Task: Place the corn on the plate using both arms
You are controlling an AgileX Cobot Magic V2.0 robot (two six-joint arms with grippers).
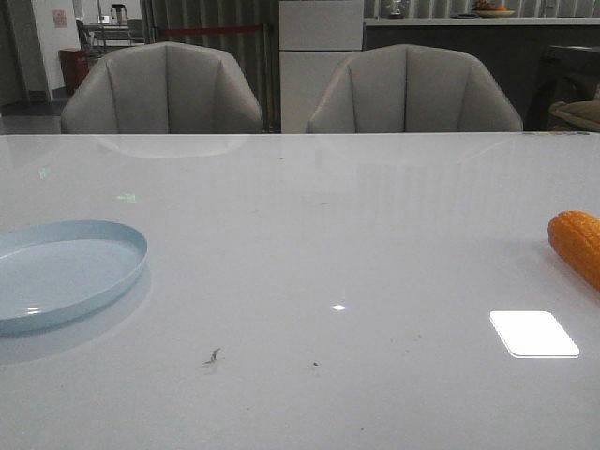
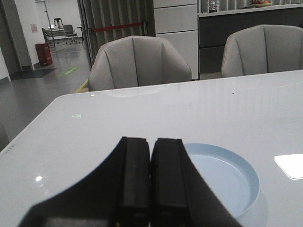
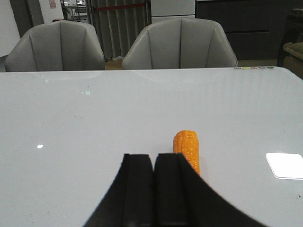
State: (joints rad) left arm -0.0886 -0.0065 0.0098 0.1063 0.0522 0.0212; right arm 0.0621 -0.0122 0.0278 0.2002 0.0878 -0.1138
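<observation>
1. The corn (image 1: 578, 246) is seen lying on the table (image 1: 309, 281) at the far right edge of the front view, partly cut off by the frame, well apart from the plate (image 1: 66, 267) at the far left.
2. In the right wrist view the corn (image 3: 187, 150) is found just beside and ahead of the right tool (image 3: 153, 189), toward its right-hand finger. Its long axis is seen to run roughly along the tool's pointing direction, one end toward the chairs, the other hidden behind the finger.
3. The right tool is shown with its 2 fingers slightly apart, and nothing is held.
4. The left tool (image 2: 150, 184) is likewise slightly open with a small gap between its fingers, and nothing is gripped.
5. The plate (image 2: 236, 165) is seen just ahead of the left tool, partly hidden by it; nothing is seen in the visible part.
6. The right arm is judged the nearer to the corn and the left arm the nearer to the plate.
7. It is judged that the right tool must be opened wider and shifted sideways over the cob, then closed across its short width.
</observation>
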